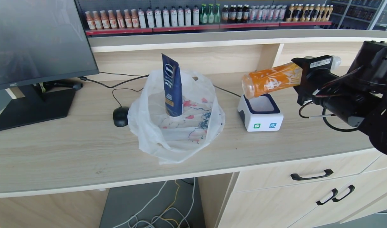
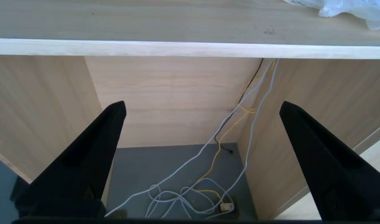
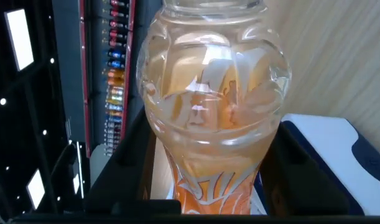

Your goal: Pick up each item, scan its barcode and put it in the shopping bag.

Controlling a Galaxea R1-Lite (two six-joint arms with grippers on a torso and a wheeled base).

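Note:
My right gripper [image 1: 302,77] is shut on an orange drink bottle [image 1: 271,83], holding it on its side with its base just above the white barcode scanner [image 1: 260,113] on the counter. In the right wrist view the bottle [image 3: 217,124] sits between the black fingers [image 3: 124,168], with the scanner [image 3: 329,155] behind it. A white plastic shopping bag [image 1: 176,122] lies open mid-counter with a dark blue tube [image 1: 172,86] standing upright in it. My left gripper [image 2: 199,168] is open in front of the counter edge, nothing between its fingers.
A monitor [image 1: 38,41] on a black stand is at the counter's left, with a black mouse [image 1: 120,116] and cables beside the bag. Shelves of bottles [image 1: 206,14] line the back. Drawers [image 1: 310,177] sit under the counter at right; loose cables [image 2: 202,193] lie on the floor.

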